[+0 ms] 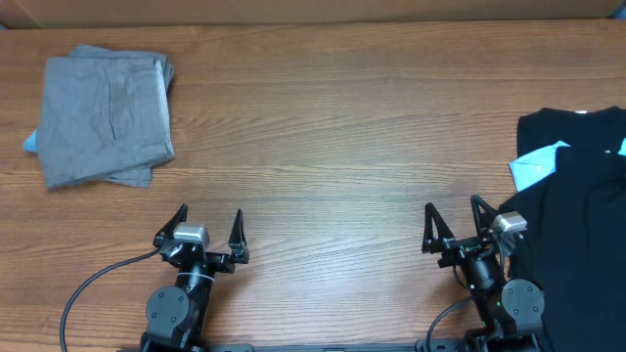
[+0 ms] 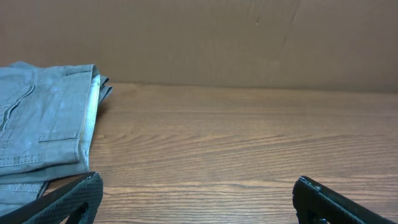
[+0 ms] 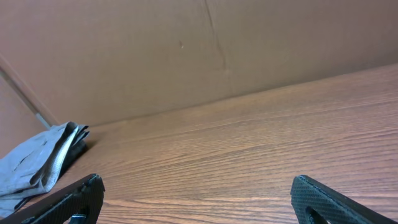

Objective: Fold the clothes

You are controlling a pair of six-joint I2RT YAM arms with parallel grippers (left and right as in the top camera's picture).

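The grey-khaki shorts (image 1: 106, 117) lie folded in a neat stack at the far left of the table; they also show in the left wrist view (image 2: 40, 134) and small in the right wrist view (image 3: 34, 165). A pile of black garments (image 1: 572, 210) with a light-blue piece (image 1: 538, 166) poking out lies at the right edge. My left gripper (image 1: 209, 227) is open and empty near the front edge, well in front of the folded shorts. My right gripper (image 1: 453, 220) is open and empty, just left of the black pile.
A brown cardboard wall (image 2: 205, 40) runs along the table's back edge. The wooden table (image 1: 333, 127) stretches between the folded stack and the black pile. A cable (image 1: 93, 288) trails from the left arm at the front.
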